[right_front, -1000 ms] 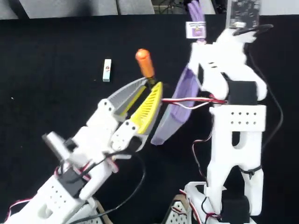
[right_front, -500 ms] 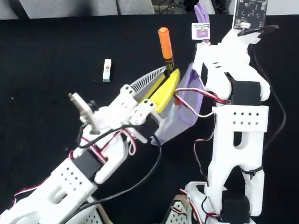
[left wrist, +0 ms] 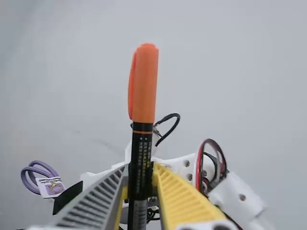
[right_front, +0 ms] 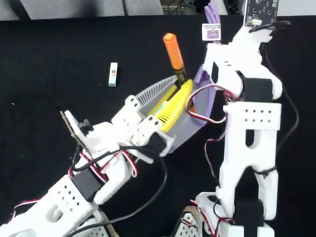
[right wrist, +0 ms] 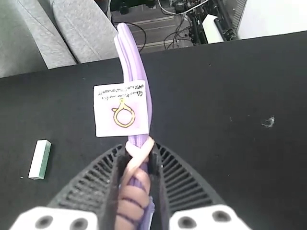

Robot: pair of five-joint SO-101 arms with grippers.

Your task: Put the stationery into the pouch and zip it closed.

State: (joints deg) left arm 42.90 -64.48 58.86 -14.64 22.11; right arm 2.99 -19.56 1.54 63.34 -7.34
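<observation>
Nearest me, the left tool (right_front: 182, 84) is pinching a black, orange-capped marker (right_front: 174, 54) around the middle of its barrel. The cap stands up toward twelve o'clock, leaning a touch to eleven. Just beside it at three o'clock hangs the purple pouch (right_front: 206, 102), lifted off the desk (right_front: 59, 49) by the right tool (right wrist: 136, 153). That tool's jaws are pressed onto the pouch's top edge, just under its paper tag (right wrist: 121, 110).

I'd say the step in hand is feeding the marker into the pouch. Whether its lower end is inside the mouth yet I cannot tell, because the tool's own jaw hides it. To do this well, the right arm should hold the pouch steady with the mouth gaping. The left should then slide the marker down along its own length and let go only once most of the barrel is inside.

Farther off, at ten o'clock, a small eraser (right_front: 113, 74) lies on the desk, not yet packed.
</observation>
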